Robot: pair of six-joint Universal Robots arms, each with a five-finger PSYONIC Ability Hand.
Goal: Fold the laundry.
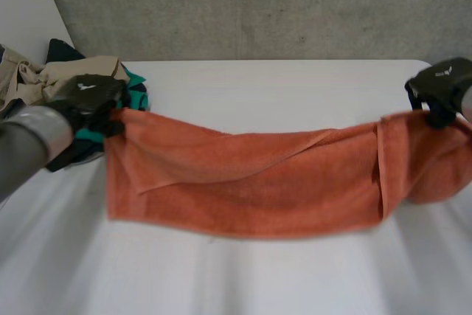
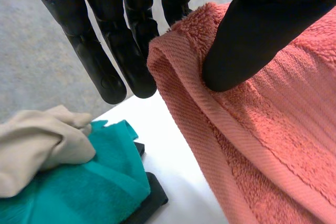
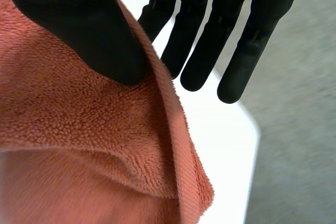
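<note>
An orange towel [image 1: 251, 182] hangs stretched between my two hands above the white table [image 1: 280, 86], sagging in the middle. My left hand [image 1: 88, 101] pinches its left end: in the left wrist view the thumb [image 2: 252, 40] presses the towel's hemmed edge [image 2: 194, 103] against the fingers [image 2: 110, 61]. My right hand [image 1: 442, 90] holds the right end near the table's far right corner; in the right wrist view its thumb [image 3: 89, 30] clamps the towel [image 3: 79, 129] against the fingers [image 3: 210, 40]. A folded flap hangs by the right hand.
A pile of laundry [image 1: 44, 79] lies at the table's far left behind my left hand: a beige garment [image 2: 37, 145], a teal towel [image 2: 89, 182] and something dark [image 2: 152, 198]. A grey wall stands behind. The table's right edge [image 3: 252, 145] is just past my right hand.
</note>
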